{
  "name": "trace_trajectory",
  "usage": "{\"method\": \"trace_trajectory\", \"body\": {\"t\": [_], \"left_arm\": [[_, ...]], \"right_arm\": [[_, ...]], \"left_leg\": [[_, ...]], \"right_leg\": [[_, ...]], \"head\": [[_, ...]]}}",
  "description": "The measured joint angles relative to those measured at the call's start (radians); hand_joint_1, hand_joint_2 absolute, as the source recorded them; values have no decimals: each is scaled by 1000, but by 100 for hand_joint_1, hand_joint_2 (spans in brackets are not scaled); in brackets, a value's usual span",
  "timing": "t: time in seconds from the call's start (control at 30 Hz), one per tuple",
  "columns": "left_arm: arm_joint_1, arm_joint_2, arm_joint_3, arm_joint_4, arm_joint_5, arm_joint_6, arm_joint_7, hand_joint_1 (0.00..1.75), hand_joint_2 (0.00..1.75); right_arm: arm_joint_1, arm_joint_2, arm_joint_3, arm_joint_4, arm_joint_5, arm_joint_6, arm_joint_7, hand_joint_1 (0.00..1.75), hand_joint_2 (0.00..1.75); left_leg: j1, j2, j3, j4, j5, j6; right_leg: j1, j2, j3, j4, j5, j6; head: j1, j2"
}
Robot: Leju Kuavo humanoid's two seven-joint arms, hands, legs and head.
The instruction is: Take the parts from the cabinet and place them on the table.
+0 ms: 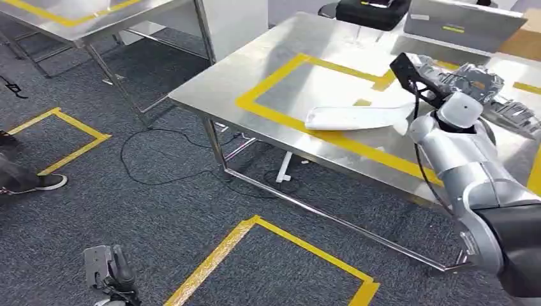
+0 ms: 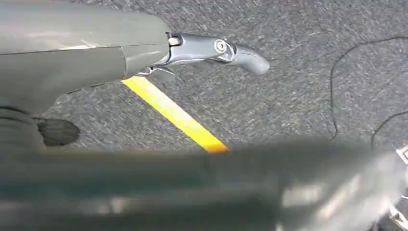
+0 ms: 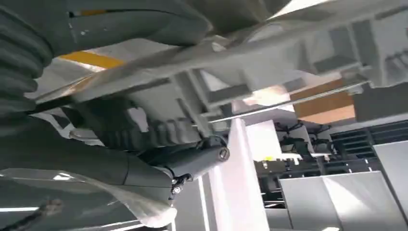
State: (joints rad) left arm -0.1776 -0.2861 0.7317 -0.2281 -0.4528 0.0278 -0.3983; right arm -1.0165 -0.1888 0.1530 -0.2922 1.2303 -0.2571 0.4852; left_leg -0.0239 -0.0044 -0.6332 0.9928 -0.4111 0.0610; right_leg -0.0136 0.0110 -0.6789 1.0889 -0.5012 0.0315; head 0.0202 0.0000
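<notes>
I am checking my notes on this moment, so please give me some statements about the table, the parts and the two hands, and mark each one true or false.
1. The right hand holds a grey part over the steel table. True.
2. A white part lies on the table inside the yellow tape outline. True.
3. The left hand holds a part. False: it holds nothing and hangs over the carpet.
4. The white part lies on the floor. False: it is on the table.
5. A black cable lies on the carpet beside the table. True.
</notes>
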Motion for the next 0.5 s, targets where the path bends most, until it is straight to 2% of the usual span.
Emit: {"method": "trace_trajectory", "body": {"t": [0.07,0.1,0.13,0.17,0.23,0.27,0.3,0.33,0.37,0.4,0.43,0.47,0.5], "left_arm": [[2,-1,-6,0,-8,0,0,0,175],[3,-1,-8,0,-8,0,2,0,175],[3,-1,-10,0,-7,3,10,0,0],[4,-1,-13,0,-5,4,22,0,0],[3,-2,-15,0,1,6,29,0,0],[3,-2,-16,0,3,6,31,0,0],[2,1,-16,0,4,7,36,0,0],[4,1,-17,0,7,5,38,0,0],[4,2,-18,0,13,-1,37,0,0],[4,2,-18,0,15,-7,37,0,0],[4,4,-19,0,17,-8,37,0,0],[3,5,-19,0,21,-8,37,0,0],[2,5,-21,0,22,-9,37,0,0]], "right_arm": [[3,0,-3,0,4,-1,-2,0,0],[8,0,-3,0,11,-1,-4,0,0],[12,0,-3,0,21,0,-5,0,0],[14,0,-2,0,34,3,-9,0,0],[9,0,-2,0,56,9,-17,0,0],[6,1,-2,0,65,16,-27,0,0],[2,7,0,0,75,34,-37,0,0],[-1,19,2,0,70,58,-73,0,0],[0,35,2,0,61,88,-125,0,0],[0,44,2,-1,50,115,-187,0,0],[-3,61,2,-1,47,134,-217,0,0],[-6,78,2,-5,43,145,-225,0,0],[-14,96,3,-13,34,158,-235,0,0]], "left_leg": [[1,0,0,0,-1,0],[1,0,0,1,-1,0],[2,-1,0,1,-1,0],[5,-1,0,3,-2,-2],[11,-2,0,13,-9,-12],[13,-3,-1,24,-16,-20],[8,-4,-9,33,-21,-27],[8,-4,-11,38,-20,-29],[10,-3,-9,38,-19,-31],[11,-3,-9,37,-18,-32],[11,-2,-10,41,-23,-36],[13,-3,-14,51,-33,-43],[14,-2,-30,95,-66,-52]], "right_leg": [[1,0,-67,145,-57,1],[1,0,-103,212,-77,4],[1,-1,-116,229,-72,9],[-1,-2,-103,197,-42,15],[-8,-6,-27,46,39,28],[-14,-10,19,-45,63,37],[-4,-4,45,-58,44,35],[-5,-1,44,-57,47,15],[-2,1,43,-56,47,11],[0,2,42,-54,47,3],[-3,3,43,-56,50,-5],[-5,2,44,-57,51,-10],[-5,2,46,-57,50,-19]], "head": [[1,0],[1,0],[2,0],[1,0],[1,0],[2,0],[6,0],[3,0],[3,0],[5,0],[5,0],[5,0],[0,0]]}}
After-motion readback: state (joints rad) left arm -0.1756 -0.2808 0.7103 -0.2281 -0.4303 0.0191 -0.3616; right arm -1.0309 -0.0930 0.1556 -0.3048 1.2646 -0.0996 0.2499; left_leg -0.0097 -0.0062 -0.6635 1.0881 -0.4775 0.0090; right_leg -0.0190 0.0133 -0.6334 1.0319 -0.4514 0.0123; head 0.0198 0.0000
